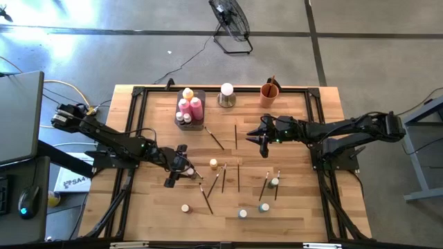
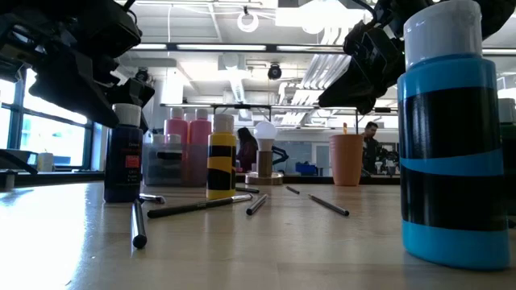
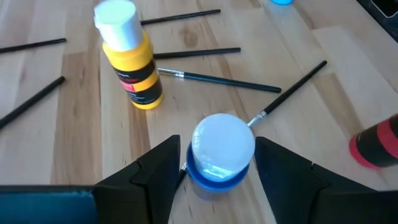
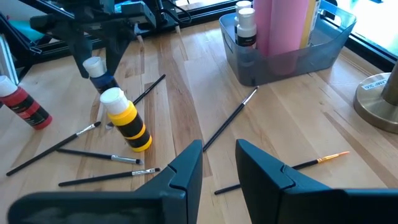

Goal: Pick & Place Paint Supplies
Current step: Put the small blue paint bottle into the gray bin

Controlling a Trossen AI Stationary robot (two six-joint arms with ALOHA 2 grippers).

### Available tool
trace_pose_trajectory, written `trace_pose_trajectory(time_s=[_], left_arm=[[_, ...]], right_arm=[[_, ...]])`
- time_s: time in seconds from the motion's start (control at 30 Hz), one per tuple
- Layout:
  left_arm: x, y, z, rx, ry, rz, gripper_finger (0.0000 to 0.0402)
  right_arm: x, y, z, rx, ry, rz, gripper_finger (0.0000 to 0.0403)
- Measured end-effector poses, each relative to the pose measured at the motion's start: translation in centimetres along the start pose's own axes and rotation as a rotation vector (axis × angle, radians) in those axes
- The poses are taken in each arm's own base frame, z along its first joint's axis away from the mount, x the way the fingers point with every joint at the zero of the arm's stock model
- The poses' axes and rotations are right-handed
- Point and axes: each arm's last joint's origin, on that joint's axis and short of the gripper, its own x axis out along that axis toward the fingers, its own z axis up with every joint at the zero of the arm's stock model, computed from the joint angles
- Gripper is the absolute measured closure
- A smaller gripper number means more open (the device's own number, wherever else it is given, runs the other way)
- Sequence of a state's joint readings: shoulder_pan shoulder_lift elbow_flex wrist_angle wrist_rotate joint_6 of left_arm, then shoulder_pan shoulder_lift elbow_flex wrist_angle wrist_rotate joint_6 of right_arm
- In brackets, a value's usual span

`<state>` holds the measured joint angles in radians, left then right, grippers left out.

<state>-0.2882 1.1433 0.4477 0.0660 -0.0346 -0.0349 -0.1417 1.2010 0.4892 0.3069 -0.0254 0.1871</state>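
I see the left gripper [image 3: 214, 171] low over the table's [image 1: 159, 214] left-centre area. Its fingers [image 3: 155, 171] stand on either side of a small blue bottle [image 3: 221, 155] with a white cap; whether they press its sides I cannot tell. The yellow bottle [image 3: 134, 59] stands upright just beside it, and a red bottle [image 3: 376, 143] stands near its other side. Thin brushes [image 3: 217, 78] lie scattered flat on the wood around them.

My left arm reaches in from the table's left edge at a slant. The right arm extends from the right edge toward the centre. The right gripper [image 4: 217, 162] hangs above the boards with its jaws apart and nothing between them; one brush [image 4: 227, 121] lies just ahead of it.

The grey tray [image 1: 196, 124] holding pink bottles [image 1: 196, 107] sits near the far edge, with the white ball on its base [image 1: 226, 93] and the orange cup [image 1: 269, 93] alongside. Open wood remains between the two grippers. More small bottles [image 1: 242, 214] stand toward the near edge.
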Motion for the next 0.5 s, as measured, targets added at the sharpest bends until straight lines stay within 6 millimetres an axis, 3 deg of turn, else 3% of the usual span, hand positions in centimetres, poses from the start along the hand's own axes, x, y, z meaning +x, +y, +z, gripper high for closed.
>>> trace_pose_trajectory(time_s=[0.5], left_arm=[[0.14, 0.0, 0.05, 0.002, -0.007, 0.001, 0.0199]], right_arm=[[0.0, -0.01, -0.02, 0.0, 0.003, -0.001, 0.0312]])
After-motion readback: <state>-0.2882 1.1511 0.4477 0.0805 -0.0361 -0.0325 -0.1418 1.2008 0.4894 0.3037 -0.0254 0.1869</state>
